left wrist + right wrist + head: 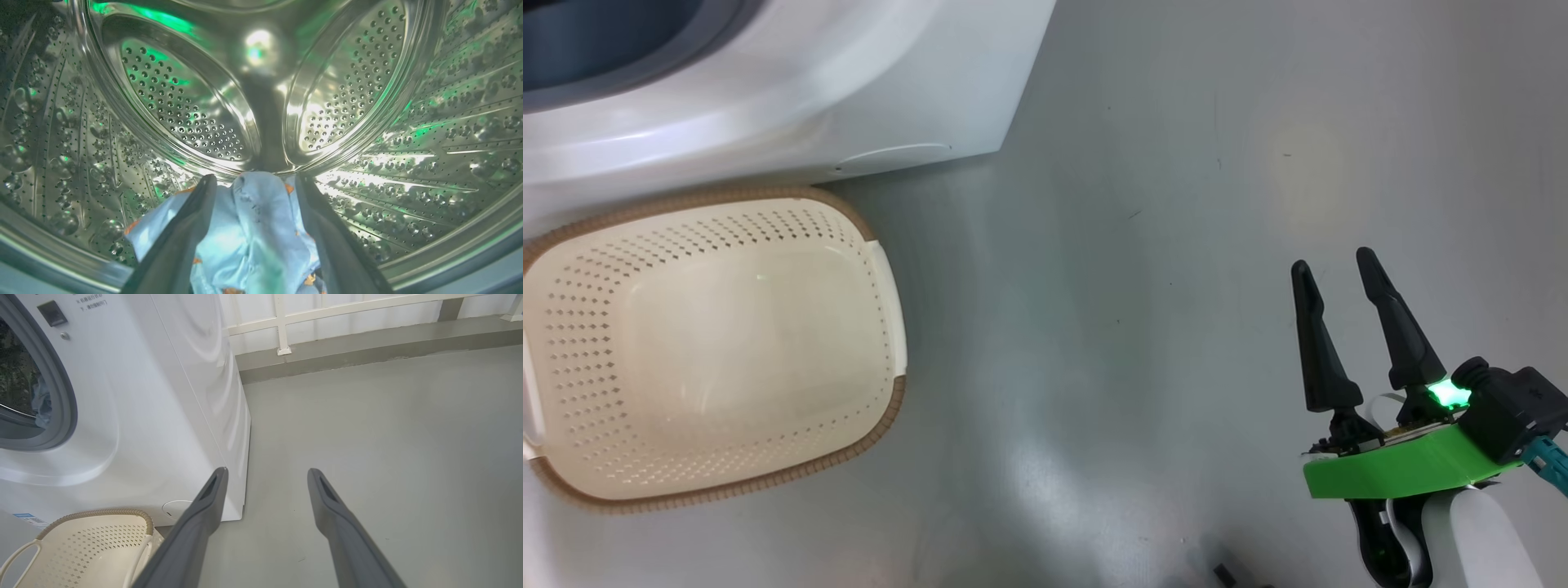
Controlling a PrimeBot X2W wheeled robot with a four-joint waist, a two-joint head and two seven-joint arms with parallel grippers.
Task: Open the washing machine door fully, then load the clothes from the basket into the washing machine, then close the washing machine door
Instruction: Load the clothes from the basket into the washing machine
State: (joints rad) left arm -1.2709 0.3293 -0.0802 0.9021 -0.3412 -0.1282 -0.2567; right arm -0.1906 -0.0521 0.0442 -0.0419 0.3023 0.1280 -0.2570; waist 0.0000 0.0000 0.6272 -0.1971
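The left hand point(255, 178) reaches into the perforated steel drum point(179, 106). Its two dark fingers point(184, 245) are spread wide apart, not clamped. A light blue garment point(253, 232) with orange figures is bunched between them on the drum's lower wall, near its front rim. The right hand point(1331, 260) hangs open over the grey floor point(1135, 245), well to the right of the washing machine point(890, 82). The cream basket point(886, 278) stands on the floor, against the bottom edge of the machine's front.
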